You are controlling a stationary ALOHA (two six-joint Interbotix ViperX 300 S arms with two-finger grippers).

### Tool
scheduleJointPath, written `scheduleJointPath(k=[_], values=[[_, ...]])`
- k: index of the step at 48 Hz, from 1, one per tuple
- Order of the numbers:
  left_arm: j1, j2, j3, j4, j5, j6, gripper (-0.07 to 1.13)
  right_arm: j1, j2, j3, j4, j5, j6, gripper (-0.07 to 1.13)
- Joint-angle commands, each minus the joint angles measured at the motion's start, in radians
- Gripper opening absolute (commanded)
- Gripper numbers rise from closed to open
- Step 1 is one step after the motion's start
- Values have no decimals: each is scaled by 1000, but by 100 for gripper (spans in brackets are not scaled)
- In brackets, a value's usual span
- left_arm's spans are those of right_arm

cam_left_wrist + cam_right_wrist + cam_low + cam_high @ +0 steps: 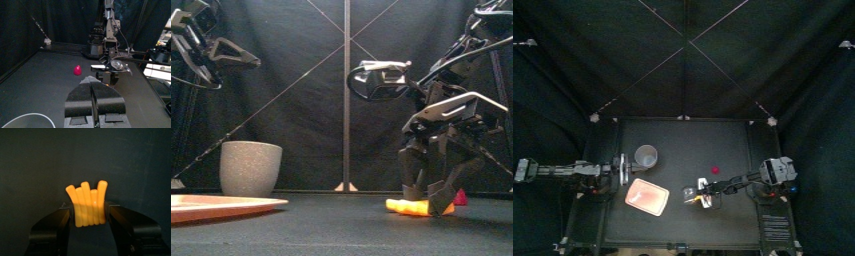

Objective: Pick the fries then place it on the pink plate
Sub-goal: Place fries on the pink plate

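The yellow fries (87, 203) lie on the table at the front right, a low yellow bundle (412, 207) under the right arm. My right gripper (438, 192) stands straight down over them, its jaws pressed to both sides of the bundle (692, 199). The pink plate (647, 197) lies flat just left of that gripper, seen edge-on as a tray (218, 205) from the front. My left gripper (94, 107) rests at the table's left side with its jaws shut on nothing.
A tall grey speckled cup (645, 155) stands behind the plate, large at the left (250, 167) from the front. A small pink-red toy (716, 169) sits behind the right gripper.
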Motion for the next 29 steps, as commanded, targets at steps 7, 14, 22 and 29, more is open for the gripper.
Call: scheduleJointPath(k=[7,14,22,29], values=[[2,0,-14,-5,-6,0,2,0,-20,-38,0,3,9,69],[2,0,-14,-6,-6,0,2,0,-44,-98,3,8,18,69],[3,0,-15,-5,-9,5,2,-3,-41,-216,29,5,20,69],[9,0,-23,-5,-9,5,2,-11,34,-354,60,-9,23,69]])
